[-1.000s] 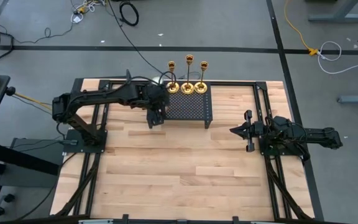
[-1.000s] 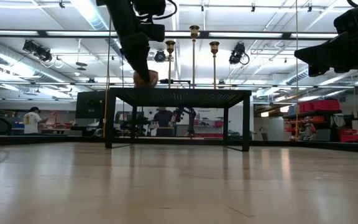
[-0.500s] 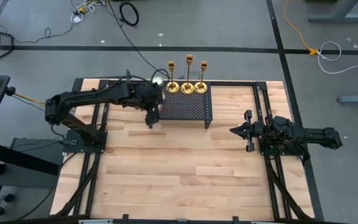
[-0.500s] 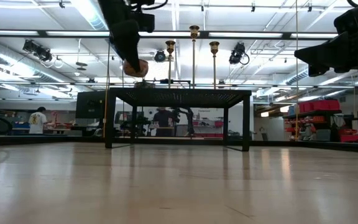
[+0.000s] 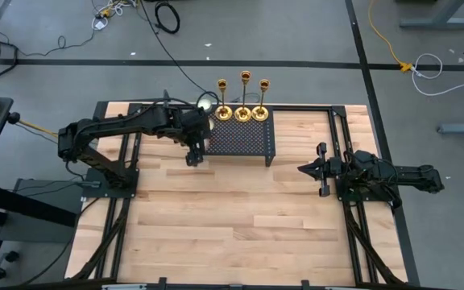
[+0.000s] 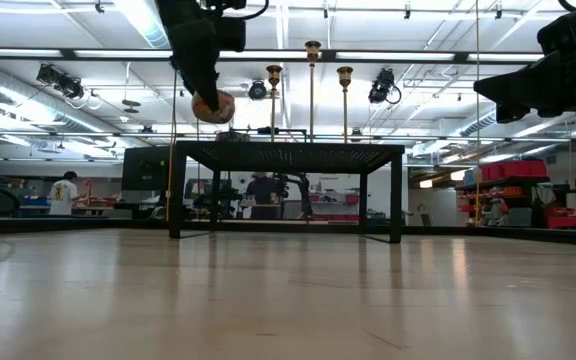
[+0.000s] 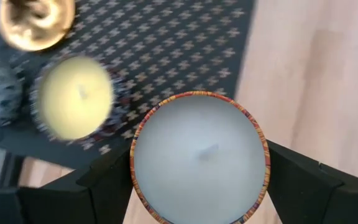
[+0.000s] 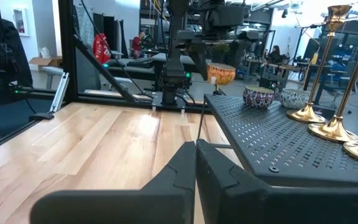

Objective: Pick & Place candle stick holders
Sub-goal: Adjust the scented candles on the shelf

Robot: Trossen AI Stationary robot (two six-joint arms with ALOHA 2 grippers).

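Desk [image 5: 240, 217] first: your black mesh rack [image 5: 244, 143] carries three candle stick holders [image 5: 242, 113] along its far edge, upright, long axes vertical, cups up. Left gripper [image 5: 193, 153], jaws grasping a round candle tin [image 7: 199, 157], hovers at the rack's left edge; judging, you set it down next. Right gripper [image 5: 311, 169] waits clenched, well apart.

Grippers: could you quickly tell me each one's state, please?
Left gripper: shut on a candle beside the rack.
Right gripper: shut, empty.
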